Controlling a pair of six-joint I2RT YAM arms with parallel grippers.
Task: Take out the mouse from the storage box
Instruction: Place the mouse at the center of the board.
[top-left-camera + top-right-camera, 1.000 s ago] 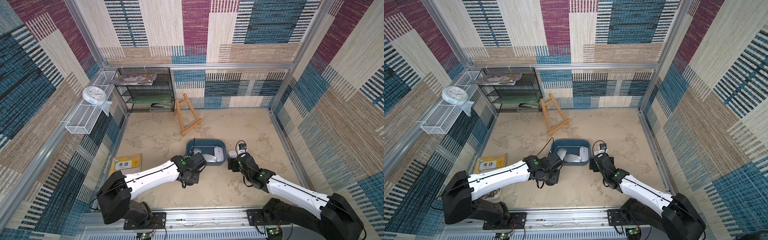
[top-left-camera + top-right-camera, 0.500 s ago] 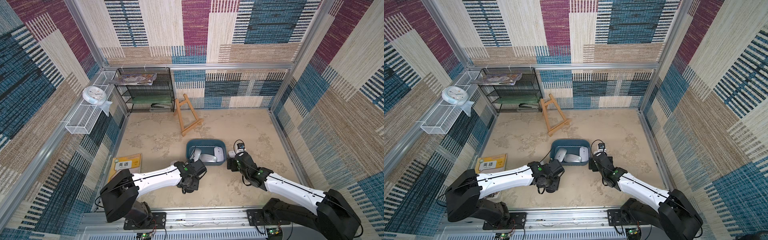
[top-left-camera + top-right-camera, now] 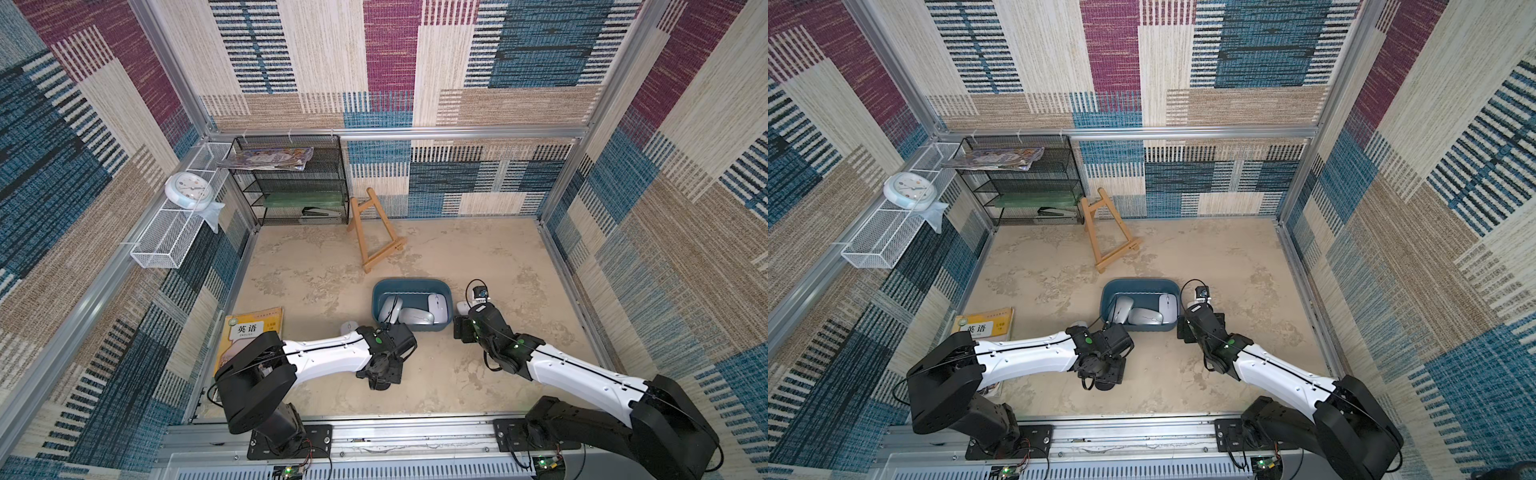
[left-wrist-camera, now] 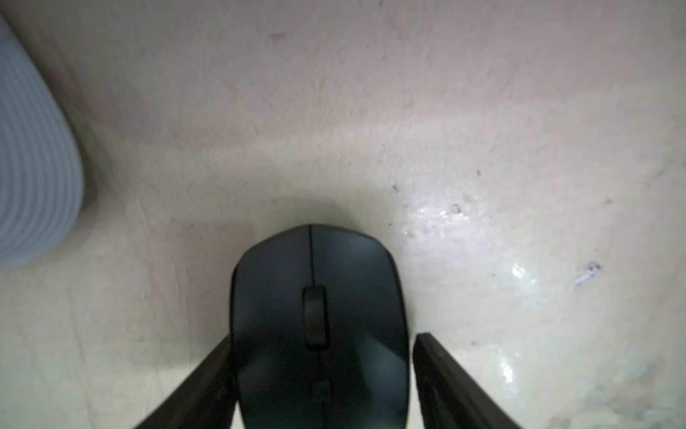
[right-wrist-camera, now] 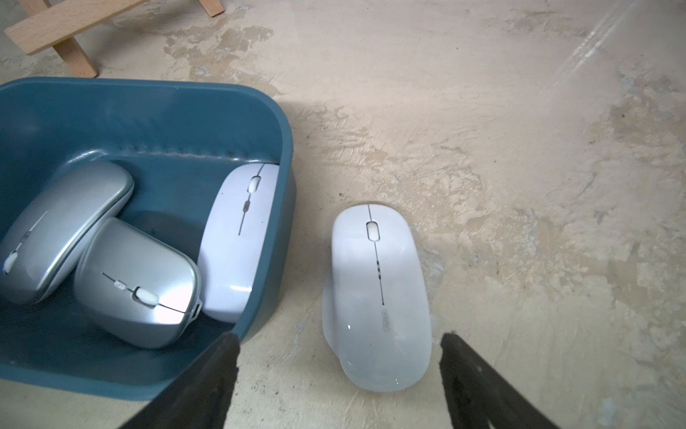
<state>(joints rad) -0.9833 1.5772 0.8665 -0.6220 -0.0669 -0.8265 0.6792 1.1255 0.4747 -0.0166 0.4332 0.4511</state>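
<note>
Silver mouse [image 5: 137, 282] in box [image 5: 148, 111]: likely light, rigid, glossy, slip-prone; pinch across waist, at sides. Left pincer [image 4: 323, 338] loose around black mouse [image 4: 315, 297]; right pincer [image 5: 339, 337] wide, empty.

Six computer mice are in view. Three lie inside the one dark teal storage box [image 5: 156, 122]: a long silver mouse [image 5: 63, 230], a rounder silver mouse [image 5: 137, 282] and a flat white mouse [image 5: 241, 237]. Three sit outside it: a second white mouse [image 5: 378, 297], one black mouse [image 4: 319, 327] and one small pale mouse [image 3: 348, 328]. There are two robot arms, the left arm [image 3: 328, 353] and the right arm [image 3: 582, 368]. There is one each of a yellow book [image 3: 249, 332], wooden easel [image 3: 384, 254], black mesh rack [image 3: 291, 195], white wire basket [image 3: 158, 249] and round clock [image 3: 187, 193].
</note>
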